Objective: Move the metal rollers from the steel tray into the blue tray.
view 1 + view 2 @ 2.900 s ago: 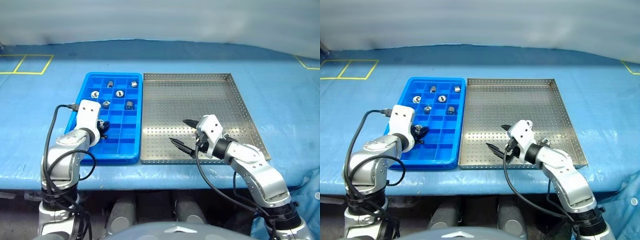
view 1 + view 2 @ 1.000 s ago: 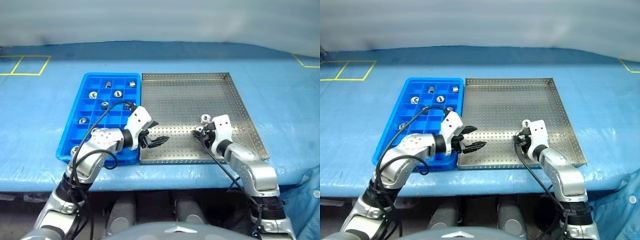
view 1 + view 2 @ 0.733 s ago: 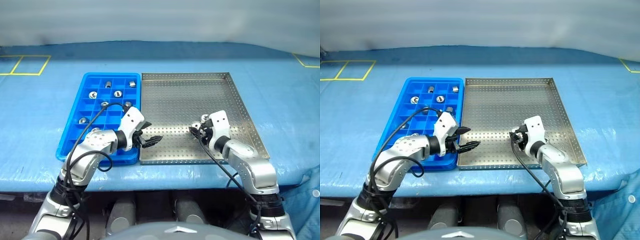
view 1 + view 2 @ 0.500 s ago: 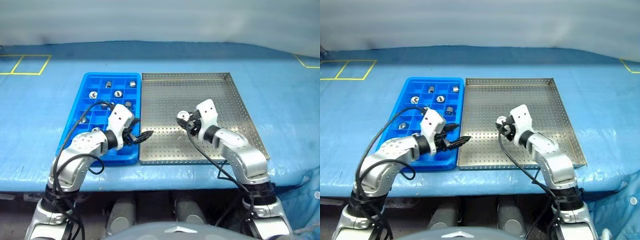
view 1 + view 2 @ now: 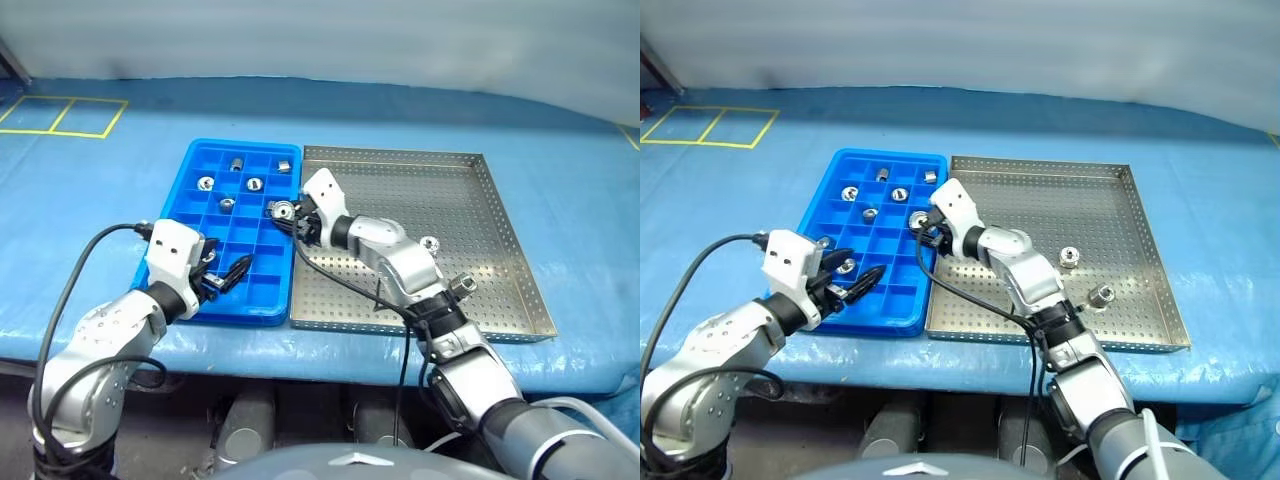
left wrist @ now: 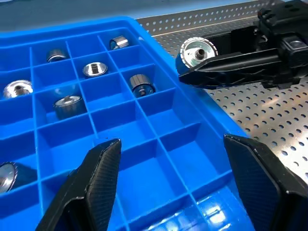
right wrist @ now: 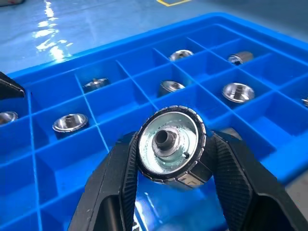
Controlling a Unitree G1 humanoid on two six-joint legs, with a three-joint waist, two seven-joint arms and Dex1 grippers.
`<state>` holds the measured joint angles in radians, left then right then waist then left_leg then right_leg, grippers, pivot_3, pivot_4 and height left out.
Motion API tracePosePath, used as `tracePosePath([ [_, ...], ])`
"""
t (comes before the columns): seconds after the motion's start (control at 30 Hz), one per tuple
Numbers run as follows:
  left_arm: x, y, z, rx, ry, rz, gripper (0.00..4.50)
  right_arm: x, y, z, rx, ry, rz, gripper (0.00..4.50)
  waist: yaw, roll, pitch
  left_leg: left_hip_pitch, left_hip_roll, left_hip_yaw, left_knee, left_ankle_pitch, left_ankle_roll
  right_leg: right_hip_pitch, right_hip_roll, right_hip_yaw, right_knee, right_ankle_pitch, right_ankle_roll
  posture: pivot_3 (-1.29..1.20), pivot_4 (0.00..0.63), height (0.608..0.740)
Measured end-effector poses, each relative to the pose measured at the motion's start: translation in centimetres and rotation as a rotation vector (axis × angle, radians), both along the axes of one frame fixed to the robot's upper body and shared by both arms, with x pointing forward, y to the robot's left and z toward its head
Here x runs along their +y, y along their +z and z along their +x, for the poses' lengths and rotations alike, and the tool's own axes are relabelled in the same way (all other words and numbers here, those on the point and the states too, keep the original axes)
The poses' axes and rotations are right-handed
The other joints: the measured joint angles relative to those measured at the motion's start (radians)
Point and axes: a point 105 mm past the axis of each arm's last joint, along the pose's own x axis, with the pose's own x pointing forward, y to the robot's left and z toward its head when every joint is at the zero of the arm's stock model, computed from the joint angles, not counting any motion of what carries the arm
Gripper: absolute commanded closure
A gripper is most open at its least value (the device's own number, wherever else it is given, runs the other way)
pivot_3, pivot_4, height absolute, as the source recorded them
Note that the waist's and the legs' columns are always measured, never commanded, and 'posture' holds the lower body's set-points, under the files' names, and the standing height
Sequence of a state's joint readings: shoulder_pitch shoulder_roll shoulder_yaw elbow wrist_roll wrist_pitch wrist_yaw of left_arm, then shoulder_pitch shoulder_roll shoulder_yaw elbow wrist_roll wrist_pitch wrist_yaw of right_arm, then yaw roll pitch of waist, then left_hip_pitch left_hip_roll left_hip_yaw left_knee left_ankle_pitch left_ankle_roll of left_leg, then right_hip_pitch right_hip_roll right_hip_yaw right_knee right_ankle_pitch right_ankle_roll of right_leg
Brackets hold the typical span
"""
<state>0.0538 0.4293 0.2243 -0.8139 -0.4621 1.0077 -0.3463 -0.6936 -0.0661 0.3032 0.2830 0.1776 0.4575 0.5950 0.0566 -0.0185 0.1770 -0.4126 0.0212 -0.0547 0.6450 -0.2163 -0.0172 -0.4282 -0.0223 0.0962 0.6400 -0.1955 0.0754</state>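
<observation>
Roller transfer, in progress: small silvery metal roller (image 7: 169,143), clamped in right jaws (image 5: 283,212), has been carried from perforated steel tray (image 5: 500,262) to blue compartment tray (image 5: 210,160)'s edge; left jaws (image 5: 228,279) held wide; release pending.

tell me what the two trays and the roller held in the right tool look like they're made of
Blue tray: looks like moulded plastic, glossy, uniform bright colour with thin compartment walls.
Steel tray: sheet metal, dull silver-grey, with a floor of punched holes and folded rims.
Roller in the right tool: bright polished metal, probably steel, mirror-like face, knurled edge, central hole.
</observation>
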Motion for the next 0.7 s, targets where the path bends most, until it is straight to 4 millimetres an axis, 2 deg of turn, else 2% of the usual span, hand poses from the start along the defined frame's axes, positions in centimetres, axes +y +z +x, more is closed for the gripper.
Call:
tracePosePath([
  [0.13,-0.1,-0.4,-0.6,0.018,0.024,-0.019,0.78,1.5,-0.7,0.0,0.026,0.044,0.003,2.63,0.031,0.0,0.0,0.0,0.0,-0.002,-0.001,0.0,-0.001,0.0,0.0,-0.002,0.002,-0.001,-0.002,0.43,0.15,0.74],
  [0.3,0.0,-0.6,-0.7,0.025,0.047,-0.027,0.78,3.4,-0.2,0.1,0.023,0.085,0.053,2.63,0.047,0.001,0.0,0.0,0.001,-0.003,-0.002,0.001,-0.002,0.0,0.001,-0.004,0.002,-0.002,-0.003,0.44,0.15,0.74],
  [0.43,-0.2,-0.7,-0.7,0.027,0.05,-0.027,0.78,3.5,-0.7,0.8,0.048,0.074,0.059,2.63,0.059,0.001,0.0,0.0,0.001,-0.004,-0.002,0.001,-0.003,0.0,0.001,-0.005,0.002,-0.002,-0.004,0.45,0.15,0.74],
  [0.47,-0.3,-0.7,-0.6,0.027,0.048,-0.027,0.78,3.4,-0.9,0.9,0.056,0.069,0.053,1.9,0.061,0.001,0.0,0.0,0.001,-0.004,-0.002,0.001,-0.004,0.0,0.001,-0.005,0.001,-0.002,-0.004,0.45,0.15,0.74],
  [0.53,-0.6,-0.8,-0.7,0.03,0.037,-0.028,0.78,3.2,-1.4,1.2,0.067,0.06,0.036,1.36,0.068,0.001,0.0,0.0,0.001,-0.004,-0.003,0.001,-0.005,-0.001,0.001,-0.005,0.001,-0.002,-0.004,0.43,0.15,0.74],
  [0.63,-0.9,-0.5,-0.5,0.023,0.02,-0.031,0.78,3.0,-1.0,1.4,0.025,0.054,0.039,0.37,0.07,0.001,0.0,0.0,0.001,-0.004,-0.006,0.002,-0.007,-0.001,0.001,-0.005,0.001,-0.003,-0.005,0.42,0.15,0.74],
  [0.7,-1.2,-0.3,-0.4,0.016,0.006,-0.036,0.78,2.8,-0.5,1.5,-0.014,0.052,0.044,0.37,0.07,0.001,0.0,0.0,0.001,-0.004,-0.009,0.003,-0.008,-0.002,0.001,-0.005,0.0,-0.003,-0.005,0.4,0.15,0.74],
])
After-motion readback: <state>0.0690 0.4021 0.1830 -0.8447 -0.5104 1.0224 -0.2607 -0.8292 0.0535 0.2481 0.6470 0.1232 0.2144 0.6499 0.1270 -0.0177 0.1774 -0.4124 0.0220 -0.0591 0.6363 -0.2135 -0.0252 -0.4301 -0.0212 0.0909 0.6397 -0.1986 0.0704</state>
